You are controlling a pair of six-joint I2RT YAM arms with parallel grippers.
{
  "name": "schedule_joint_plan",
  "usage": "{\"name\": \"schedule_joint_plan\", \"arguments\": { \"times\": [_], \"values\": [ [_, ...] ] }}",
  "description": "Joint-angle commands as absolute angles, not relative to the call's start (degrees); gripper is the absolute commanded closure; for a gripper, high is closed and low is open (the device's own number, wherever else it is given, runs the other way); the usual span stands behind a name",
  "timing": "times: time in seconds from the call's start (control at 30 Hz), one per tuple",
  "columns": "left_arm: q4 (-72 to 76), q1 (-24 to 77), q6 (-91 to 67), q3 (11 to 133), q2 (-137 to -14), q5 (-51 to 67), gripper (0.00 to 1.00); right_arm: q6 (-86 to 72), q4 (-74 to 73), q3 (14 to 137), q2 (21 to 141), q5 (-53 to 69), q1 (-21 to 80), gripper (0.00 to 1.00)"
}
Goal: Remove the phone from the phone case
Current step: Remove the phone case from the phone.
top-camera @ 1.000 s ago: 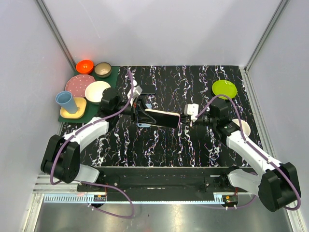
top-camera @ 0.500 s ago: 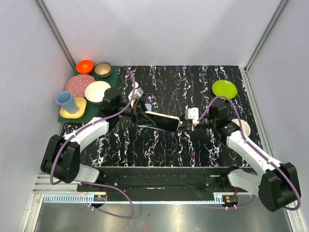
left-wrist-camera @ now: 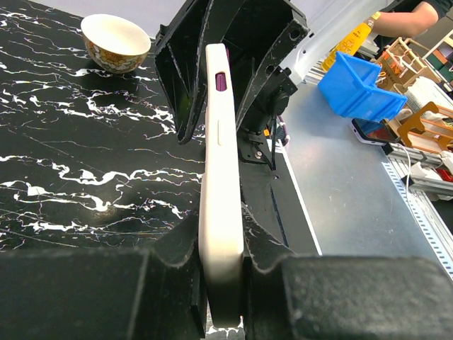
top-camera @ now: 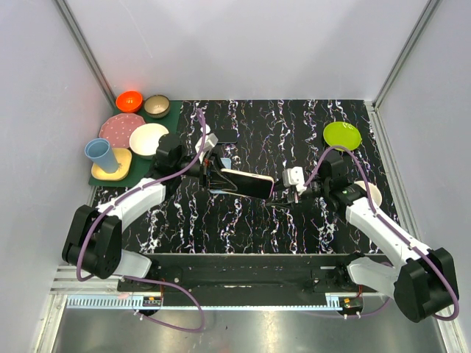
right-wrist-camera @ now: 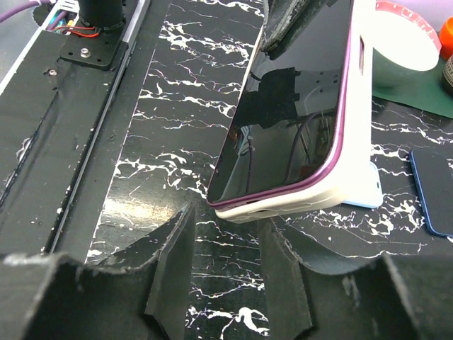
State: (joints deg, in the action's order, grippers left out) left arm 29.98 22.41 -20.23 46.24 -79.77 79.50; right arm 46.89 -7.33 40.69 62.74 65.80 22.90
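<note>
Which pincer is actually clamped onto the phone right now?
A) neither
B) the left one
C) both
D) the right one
B: the left pincer squeezes the phone by its screen and back and holds it off the table, while the right pincer has its jaws apart at the phone's other end and grips nothing.
</note>
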Motion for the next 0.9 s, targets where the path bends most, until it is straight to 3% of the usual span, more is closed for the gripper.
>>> {"name": "schedule_joint_plan", "arguments": {
  "times": [0.0, 0.3, 0.67, 0.87],
  "values": [
    [33.5, 22.3, -18.6, 48.6, -78.3, 79.8, 1.0, 42.1, -3.7, 43.2, 62.2, 67.2, 23.3, 0.54],
    [33.4, 22.3, -18.5, 48.6, -78.4, 79.8, 1.0, 38.6, -0.5, 42.6, 62.5, 65.6, 23.2, 0.57],
    [33.4, 22.5, -18.5, 48.7, -78.4, 80.0, 1.0, 43.8, 2.0, 41.0, 61.9, 62.2, 23.1, 0.82],
    [33.3, 22.7, -18.5, 48.8, -78.4, 80.3, 1.0, 44.5, 5.4, 39.5, 61.5, 58.4, 23.1, 0.81]
  ]
}}
